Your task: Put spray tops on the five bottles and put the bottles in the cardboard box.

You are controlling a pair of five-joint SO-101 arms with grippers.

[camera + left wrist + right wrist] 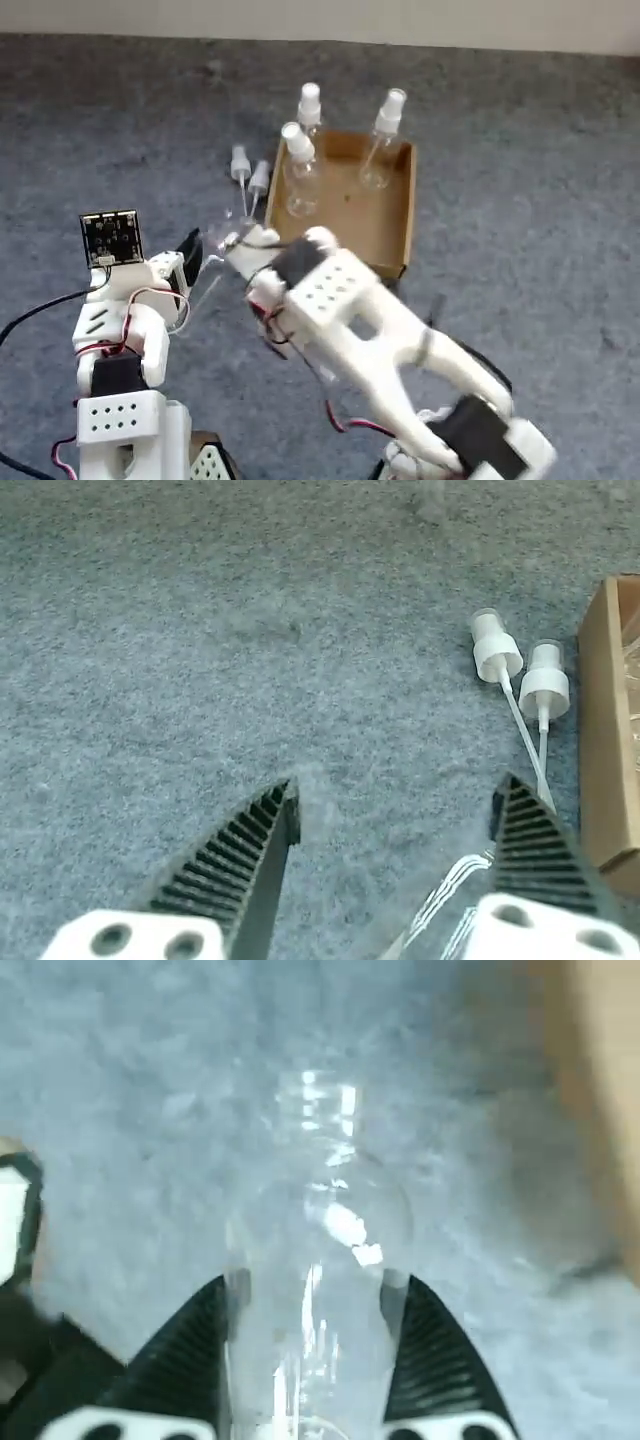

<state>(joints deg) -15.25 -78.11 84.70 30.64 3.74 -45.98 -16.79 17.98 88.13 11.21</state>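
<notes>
My right gripper [310,1295] is shut on a clear bottle [320,1210] with no top on its bare neck [325,1110], low over the carpet. In the high view this gripper [235,242] is near the front left corner of the cardboard box [385,235]. My left gripper [395,820] is open just beside it, and part of a clear bottle [450,895] shows close to one finger. Two loose spray tops [495,650] [545,680] lie on the carpet near the box's left wall [610,740]. Three capped bottles [298,170] [383,140] [310,108] stand at the box's far end.
Grey carpet covers the whole floor. The two arms are close together near the front left corner of the box, with the left gripper [190,252] a short way from the right one. Cables trail near both arm bases. Open carpet lies to the far left and right of the box.
</notes>
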